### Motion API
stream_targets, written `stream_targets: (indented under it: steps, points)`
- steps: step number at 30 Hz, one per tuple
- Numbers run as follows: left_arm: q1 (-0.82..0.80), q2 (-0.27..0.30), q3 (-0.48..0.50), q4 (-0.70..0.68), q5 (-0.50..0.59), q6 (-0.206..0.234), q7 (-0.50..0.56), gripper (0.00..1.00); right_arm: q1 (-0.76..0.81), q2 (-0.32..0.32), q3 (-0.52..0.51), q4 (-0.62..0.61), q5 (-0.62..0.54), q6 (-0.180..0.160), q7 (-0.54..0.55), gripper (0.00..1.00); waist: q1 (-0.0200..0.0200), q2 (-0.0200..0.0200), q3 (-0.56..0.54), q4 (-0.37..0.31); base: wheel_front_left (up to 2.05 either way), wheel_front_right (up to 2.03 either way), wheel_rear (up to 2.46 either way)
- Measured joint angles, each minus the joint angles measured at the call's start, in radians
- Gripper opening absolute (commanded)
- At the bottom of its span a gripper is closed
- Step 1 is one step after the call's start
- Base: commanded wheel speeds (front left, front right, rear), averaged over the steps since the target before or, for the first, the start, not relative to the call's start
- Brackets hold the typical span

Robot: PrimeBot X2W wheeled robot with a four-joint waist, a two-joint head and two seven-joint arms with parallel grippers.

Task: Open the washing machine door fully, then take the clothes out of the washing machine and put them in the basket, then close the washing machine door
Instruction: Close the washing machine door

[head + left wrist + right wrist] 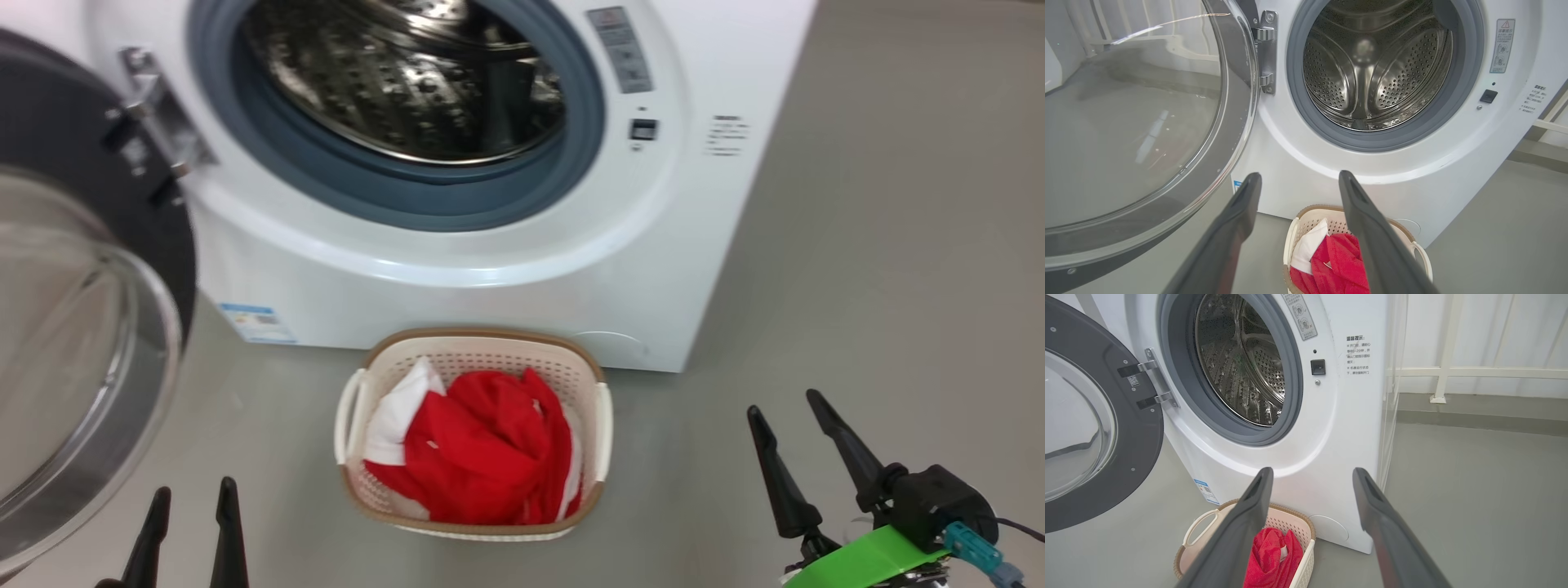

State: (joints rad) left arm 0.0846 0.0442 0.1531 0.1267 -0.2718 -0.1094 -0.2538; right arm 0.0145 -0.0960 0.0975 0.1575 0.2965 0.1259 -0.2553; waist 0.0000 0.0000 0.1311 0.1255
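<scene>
The white washing machine [506,278] stands ahead with its steel drum [408,77] bare of any cloth. Its door [82,327] hangs wide open on the left, black rim and clear glass window toward me. On the floor before the machine sits the cream basket [473,347], holding red clothes [490,445] and a white piece. My left gripper [192,490] is open at the lower left, below the door. My right gripper [784,404] is open at the lower right, beside the basket. In the wrist views, each gripper [1298,175] [1310,471] stands open and holds nothing.
Grey floor [898,245] spreads to the right of the machine. A white railing [1453,371] runs along the wall behind, right of the machine. The open door [1139,122] juts out on the left side.
</scene>
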Motion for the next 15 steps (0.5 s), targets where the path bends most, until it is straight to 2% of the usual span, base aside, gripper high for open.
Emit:
stream_targets:
  steps: [15]
  points:
    - [0.038,-0.002,-0.066,-0.002,-0.064,0.093,0.0,1.0,-0.021,-0.046,0.081,0.04,0.02,0.0,0.0,1.0,0.0,0.0,-0.033,0.221,0.0,0.0,0.0]
